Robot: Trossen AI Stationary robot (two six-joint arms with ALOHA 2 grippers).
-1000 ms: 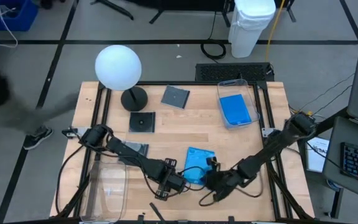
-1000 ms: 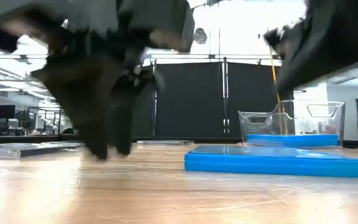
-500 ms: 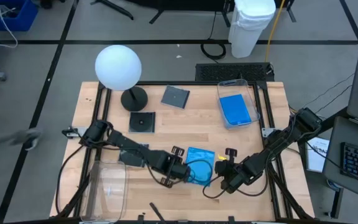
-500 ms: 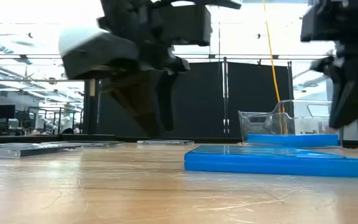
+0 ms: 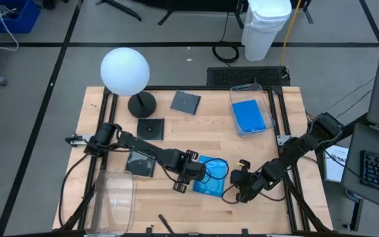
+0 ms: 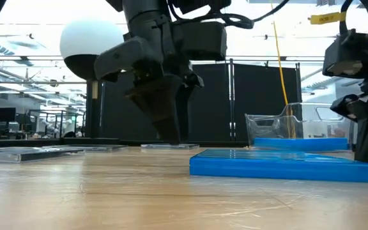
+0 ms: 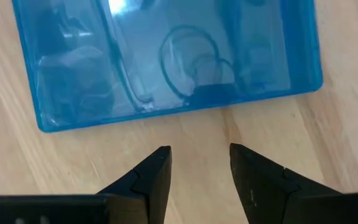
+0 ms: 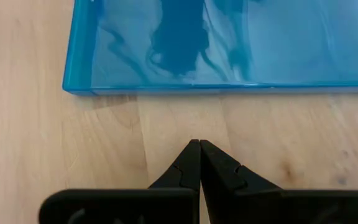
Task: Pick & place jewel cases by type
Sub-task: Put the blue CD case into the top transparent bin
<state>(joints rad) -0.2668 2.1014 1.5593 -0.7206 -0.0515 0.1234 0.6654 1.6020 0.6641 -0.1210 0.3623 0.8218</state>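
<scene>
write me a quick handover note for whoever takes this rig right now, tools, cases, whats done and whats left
Left tool: open, empty, poised at the edge of the blue case on the table.
Right tool: shut, empty, at that same case's opposite side.
Cases: blue ones lie in the clear bin at the far right. Three dark cases are loose on the table: one at the far edge, one by the lamp base, one under the left arm.
The near-left clear bin looks empty.
Left: bin this blue case, then the dark ones.
</scene>
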